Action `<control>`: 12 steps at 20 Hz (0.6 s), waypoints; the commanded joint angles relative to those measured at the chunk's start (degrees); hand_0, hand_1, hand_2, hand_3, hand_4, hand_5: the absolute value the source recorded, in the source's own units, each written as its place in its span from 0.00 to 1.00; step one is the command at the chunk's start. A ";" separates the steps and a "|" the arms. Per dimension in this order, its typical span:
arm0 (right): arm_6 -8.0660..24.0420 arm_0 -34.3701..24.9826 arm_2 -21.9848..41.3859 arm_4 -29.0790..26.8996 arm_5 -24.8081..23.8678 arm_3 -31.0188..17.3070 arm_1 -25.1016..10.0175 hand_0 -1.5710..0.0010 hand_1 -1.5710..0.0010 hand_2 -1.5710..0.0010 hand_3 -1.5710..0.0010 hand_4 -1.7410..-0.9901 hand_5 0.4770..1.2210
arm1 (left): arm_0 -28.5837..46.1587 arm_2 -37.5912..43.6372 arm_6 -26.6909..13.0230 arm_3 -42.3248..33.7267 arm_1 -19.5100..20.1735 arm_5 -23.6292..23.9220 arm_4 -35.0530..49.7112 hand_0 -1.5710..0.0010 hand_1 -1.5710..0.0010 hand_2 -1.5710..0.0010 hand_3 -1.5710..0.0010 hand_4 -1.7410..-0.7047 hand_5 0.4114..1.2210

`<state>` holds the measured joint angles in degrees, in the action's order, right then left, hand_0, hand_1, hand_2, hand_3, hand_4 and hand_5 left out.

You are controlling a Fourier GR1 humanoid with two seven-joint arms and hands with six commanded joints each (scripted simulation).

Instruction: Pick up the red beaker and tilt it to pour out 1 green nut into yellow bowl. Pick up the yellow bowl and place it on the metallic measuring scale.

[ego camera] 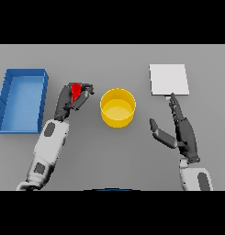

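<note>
The red beaker (76,92) is wrapped in the left hand (73,98), just left of the yellow bowl (118,107), so I'd say it's the pouring step: next it needs tipping over that smooth round rim. Right hand (180,131) is open, fingertips near the flat, pale square scale (168,79).

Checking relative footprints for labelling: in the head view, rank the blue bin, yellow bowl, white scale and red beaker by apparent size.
1. blue bin
2. white scale and yellow bowl: too alike to rank
3. red beaker, mostly hidden inside the left hand
</note>
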<state>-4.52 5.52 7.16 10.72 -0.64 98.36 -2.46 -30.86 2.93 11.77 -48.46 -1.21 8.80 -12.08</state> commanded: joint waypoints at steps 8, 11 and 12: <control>-0.78 0.80 0.11 1.00 -0.24 0.39 -0.66 1.00 1.00 1.00 1.00 0.68 0.23 | -0.41 1.35 -2.10 -8.41 0.51 -6.02 7.30 0.02 0.02 0.02 0.02 0.03 0.89; -1.40 0.11 -0.06 1.79 -0.67 -0.49 -1.08 1.00 1.00 1.00 1.00 0.69 0.24 | -0.92 -0.61 -2.27 -9.32 2.08 -6.50 5.65 0.01 0.01 0.01 0.01 0.02 0.89; -2.66 0.74 0.05 2.08 -0.76 -0.32 -1.22 1.00 1.00 1.00 1.00 0.69 0.24 | -0.97 -1.02 -2.64 -9.68 2.83 -6.76 5.33 0.01 0.01 0.01 0.01 0.02 0.89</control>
<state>-7.28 6.29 7.21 12.81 -1.39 98.04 -3.68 -31.83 1.93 9.17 -58.15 1.64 2.00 -6.66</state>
